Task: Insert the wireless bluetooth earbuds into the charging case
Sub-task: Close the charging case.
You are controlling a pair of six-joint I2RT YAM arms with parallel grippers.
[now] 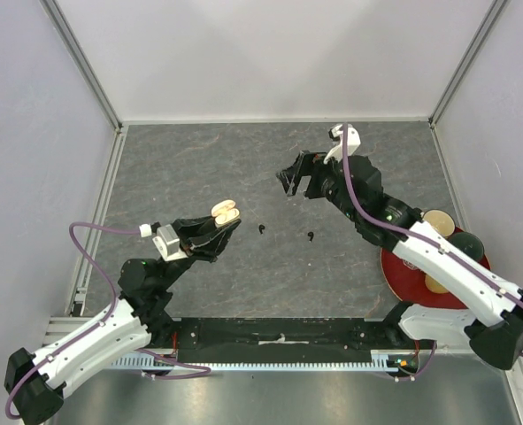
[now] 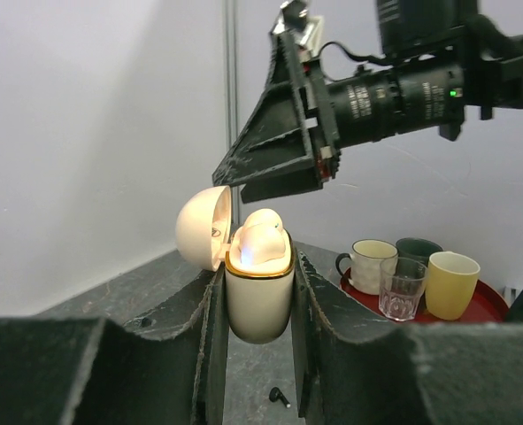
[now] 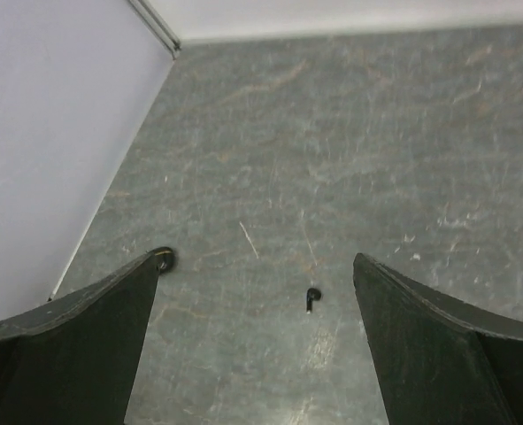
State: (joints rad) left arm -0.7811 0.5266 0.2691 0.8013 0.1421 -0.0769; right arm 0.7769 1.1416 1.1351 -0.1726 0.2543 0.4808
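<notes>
Left wrist view: left gripper clamped on cream-white oval plastic charging case (lid flipped open, earbud slots empty). Right gripper spread, empty, over tiny black stemmed earbud on grey table.

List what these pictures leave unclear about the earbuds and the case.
Left wrist view: glare at the mouth of the case washes out the empty cream earbud slots; their shape unclear.
Right wrist view: a dark speck, maybe an earbud, is half hidden behind a finger of the right tool.
Top view: both black earbuds are too small to read their pose.
</notes>
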